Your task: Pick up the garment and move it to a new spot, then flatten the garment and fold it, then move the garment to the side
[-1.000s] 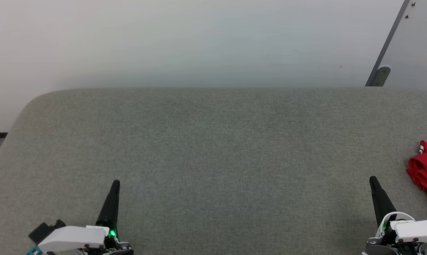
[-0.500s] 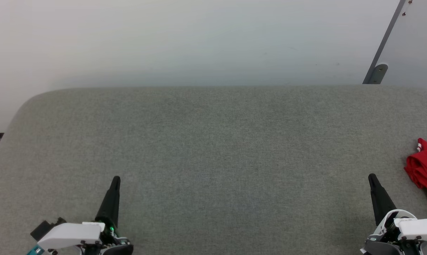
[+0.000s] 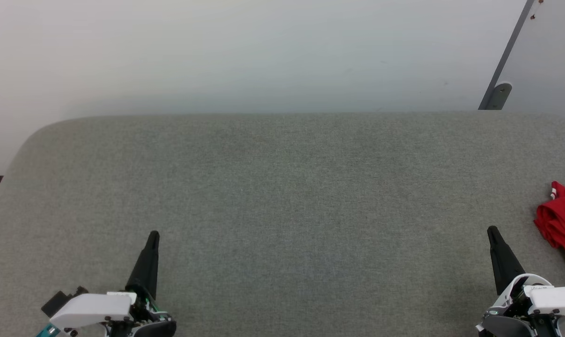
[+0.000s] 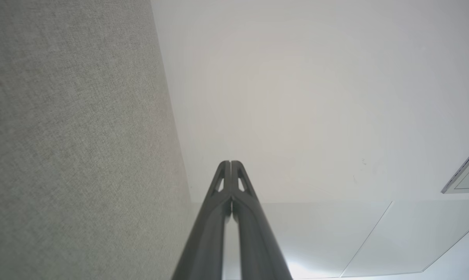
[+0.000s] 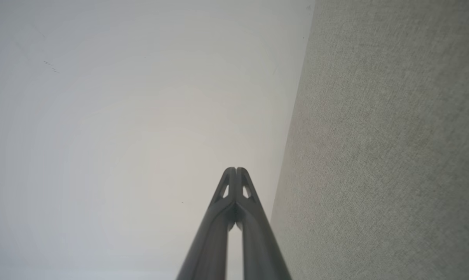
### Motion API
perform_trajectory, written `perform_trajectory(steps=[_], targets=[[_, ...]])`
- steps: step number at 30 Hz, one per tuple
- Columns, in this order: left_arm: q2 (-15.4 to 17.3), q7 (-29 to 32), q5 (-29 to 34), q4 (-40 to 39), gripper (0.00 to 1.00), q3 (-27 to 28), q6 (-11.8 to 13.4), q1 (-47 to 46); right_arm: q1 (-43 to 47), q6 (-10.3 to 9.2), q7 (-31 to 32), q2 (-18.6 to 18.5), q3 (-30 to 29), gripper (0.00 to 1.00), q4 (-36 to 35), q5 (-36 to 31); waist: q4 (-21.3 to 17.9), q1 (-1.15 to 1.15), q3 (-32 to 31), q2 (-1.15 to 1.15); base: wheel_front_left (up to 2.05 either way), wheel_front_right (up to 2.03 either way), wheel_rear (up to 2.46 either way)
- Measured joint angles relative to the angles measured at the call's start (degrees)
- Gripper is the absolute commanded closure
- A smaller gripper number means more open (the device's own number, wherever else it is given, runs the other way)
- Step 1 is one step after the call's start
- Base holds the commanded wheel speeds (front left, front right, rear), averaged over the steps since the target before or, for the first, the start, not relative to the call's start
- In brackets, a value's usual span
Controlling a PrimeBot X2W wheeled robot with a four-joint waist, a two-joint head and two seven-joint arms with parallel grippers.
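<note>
Garment (image 3: 562, 223): lying bunched at 3 o'clock of the head view, on the pad's rt side, w/ its red cloth running off the frame edge. A bit of white-red trim is showing at its top.
L gripper (image 3: 153, 235): sitting at 7 o'clock over the pad, pointing toward 12. Fingers are pressing together tip to tip, holding nothing.
R gripper (image 3: 491, 230): sitting at 5 o'clock, also pointing toward 12, fingers pressing together the same way, holding nothing. Garment is lying near, at its 2 o'clock, not touching.
Pad (image 3: 282, 187): grey cloth stretching open btwn both grippers and out to 12.
Pad edges: far edge is running straight across at 12, and the far-left corner is rounding off at 10. In the left wrist view the edge is passing at 9 of the fingers; in the right wrist view, at 3.
Wall (image 3: 263, 56): pale, rising right behind the far edge.
Strut (image 3: 500, 91): grey, leaning at 1 o'clock, foot sitting by the far edge.
</note>
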Motion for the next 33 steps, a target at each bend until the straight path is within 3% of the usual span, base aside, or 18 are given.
perform_trajectory(steps=[33], targets=[[-0.3,0.5,0.2,0.0,1.00,0.4,0.0,0.0,0.0,0.00,0.0,0.0,0.0,1.00,0.0,0.0,0.0,0.00,0.0,0.00,0.00,0.00,0.00]])
